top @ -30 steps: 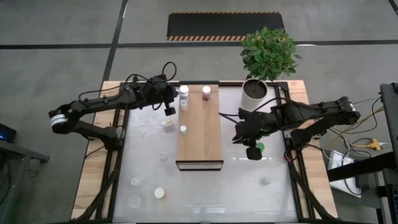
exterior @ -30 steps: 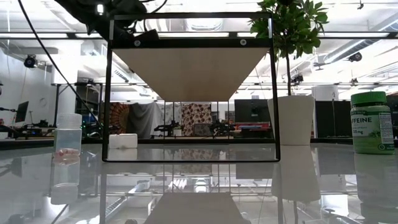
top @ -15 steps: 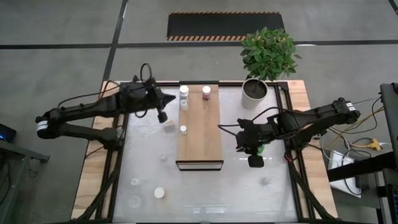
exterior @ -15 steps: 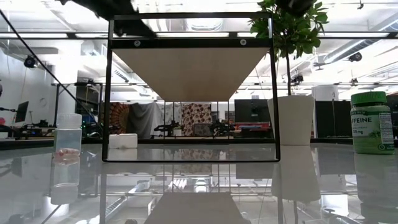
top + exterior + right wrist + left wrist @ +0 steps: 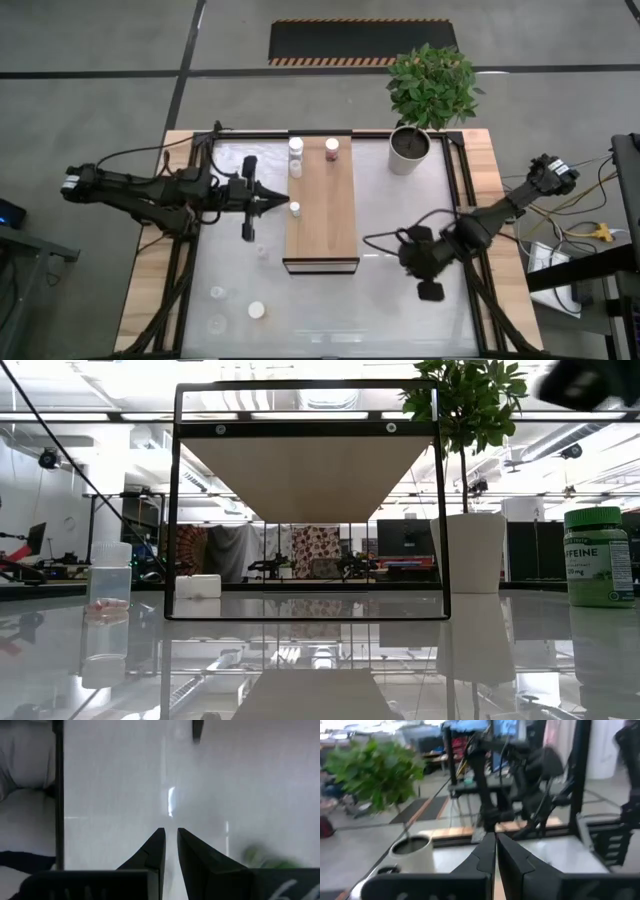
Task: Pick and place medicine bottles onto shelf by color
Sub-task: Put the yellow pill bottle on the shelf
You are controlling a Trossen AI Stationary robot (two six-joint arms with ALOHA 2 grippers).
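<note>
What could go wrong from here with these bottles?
The left gripper, jaws shut, points at the small white bottle near the shelf's left edge; a push onward could topple it. The right gripper hangs over the table near the green bottle, which is hidden from above; a sweep might knock it over.

Robot body: two slim dark arms of jointed segments, black cables looped along each. Left arm carries a white band near its outer end. Left pincer (image 5: 495, 851) and right pincer (image 5: 170, 849): tapered dark fingers.
</note>
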